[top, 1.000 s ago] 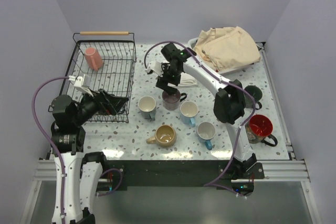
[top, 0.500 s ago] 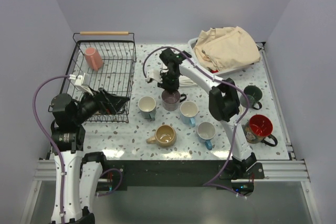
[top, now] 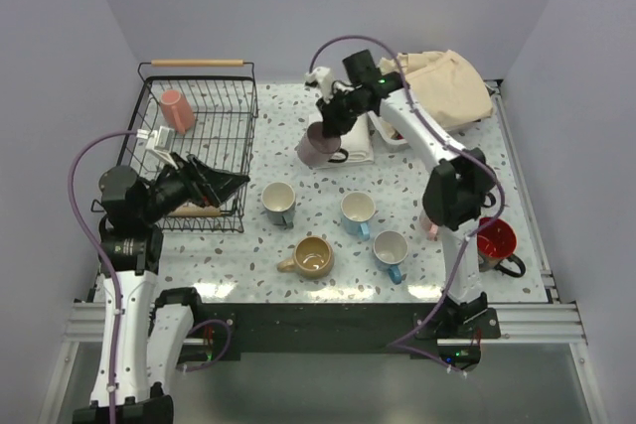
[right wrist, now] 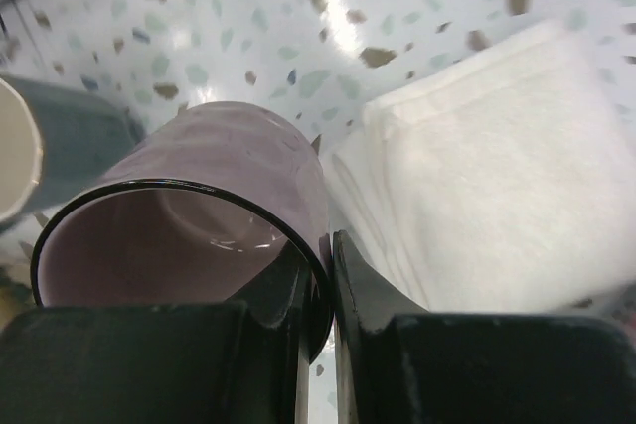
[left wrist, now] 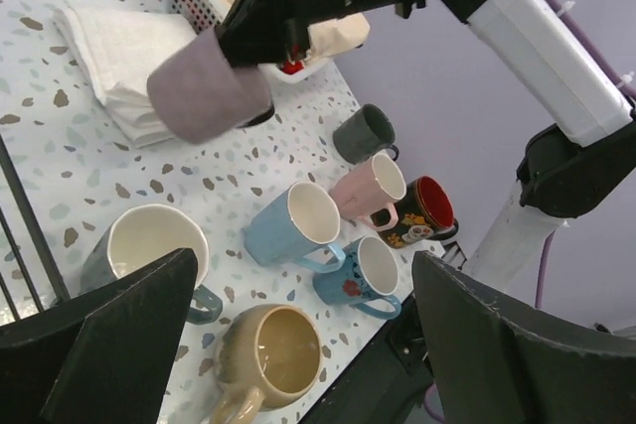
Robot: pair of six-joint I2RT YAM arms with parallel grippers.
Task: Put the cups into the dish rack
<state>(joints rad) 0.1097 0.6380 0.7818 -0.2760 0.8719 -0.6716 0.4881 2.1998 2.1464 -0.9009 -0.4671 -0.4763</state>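
Mauve mug [top: 318,147], rim pinched in right claw [right wrist: 318,280], hangs beside folded white cloth [right wrist: 497,166], seemingly clear; left claw [top: 231,189] gapes.

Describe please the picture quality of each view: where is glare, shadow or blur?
Top view: even light, sharp, soft shadows beside the mugs on the table. Right wrist view: a bright glare patch on the table, the folded cloth blurred, the rim of the purple mug sharp. Left wrist view: the fingers at the bottom are dark shapes without detail.
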